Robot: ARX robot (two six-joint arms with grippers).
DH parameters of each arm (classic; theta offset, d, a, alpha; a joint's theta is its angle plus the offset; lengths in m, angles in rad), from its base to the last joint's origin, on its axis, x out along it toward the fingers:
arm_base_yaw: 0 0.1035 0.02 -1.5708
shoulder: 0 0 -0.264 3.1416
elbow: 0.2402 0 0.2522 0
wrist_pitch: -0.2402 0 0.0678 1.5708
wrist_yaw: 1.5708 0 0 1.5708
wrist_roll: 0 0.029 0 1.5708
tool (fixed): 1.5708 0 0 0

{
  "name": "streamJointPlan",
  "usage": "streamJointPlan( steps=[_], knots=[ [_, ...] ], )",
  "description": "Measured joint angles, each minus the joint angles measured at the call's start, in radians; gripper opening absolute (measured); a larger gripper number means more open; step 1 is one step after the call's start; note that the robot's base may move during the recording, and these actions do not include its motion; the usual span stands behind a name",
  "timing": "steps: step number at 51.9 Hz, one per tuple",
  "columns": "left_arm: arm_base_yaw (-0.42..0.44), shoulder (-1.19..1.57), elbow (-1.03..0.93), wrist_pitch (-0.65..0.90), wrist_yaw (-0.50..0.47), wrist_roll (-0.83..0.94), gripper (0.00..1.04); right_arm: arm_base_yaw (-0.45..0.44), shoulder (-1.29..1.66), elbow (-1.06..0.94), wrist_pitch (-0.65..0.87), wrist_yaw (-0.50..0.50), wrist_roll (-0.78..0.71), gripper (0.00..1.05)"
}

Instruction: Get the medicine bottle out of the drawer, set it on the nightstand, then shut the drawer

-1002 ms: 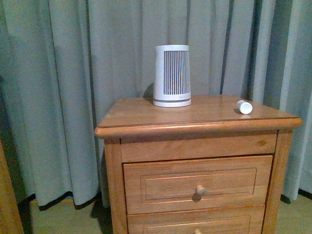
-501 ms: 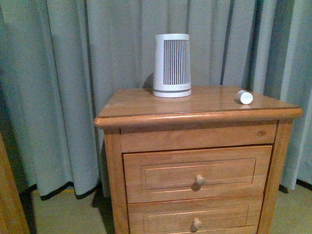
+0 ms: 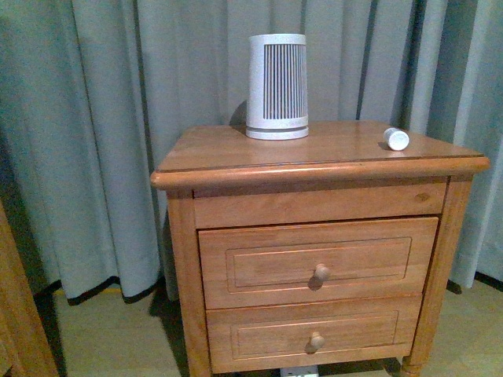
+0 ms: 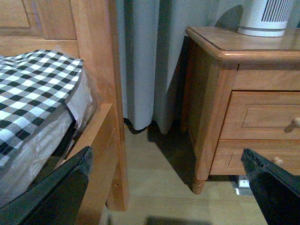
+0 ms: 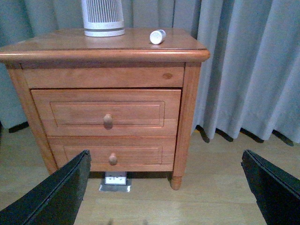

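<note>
Front view: showed the small orange-brown wooden nightstand (image 3: 318, 236) risen higher in frame than a second ago, lower knob and feet now exposed, camera apparently pulled back or lifted, neither arm visible. Left wrist view: caught the left gripper (image 4: 168, 187) spread wide on nothing, beside a wooden bed frame (image 4: 101, 93) with checked bedding (image 4: 33, 93). Right wrist view: found the right gripper (image 5: 166, 185) likewise wide and empty, tiny white capped medicine bottle (image 5: 157, 36) lying on its side near the tall white ribbed device (image 5: 102, 18), upper knobbed wooden drawer (image 5: 107, 112) flush shut, task looking complete.
</note>
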Motion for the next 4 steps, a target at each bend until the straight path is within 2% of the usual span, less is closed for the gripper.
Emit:
streamJointPlan(
  steps=[4],
  knots=[
    [0.0,0.0,0.0,0.0,0.0,0.0,0.98,0.0,0.0,0.0,0.0,0.0,0.0,0.98]
  ],
)
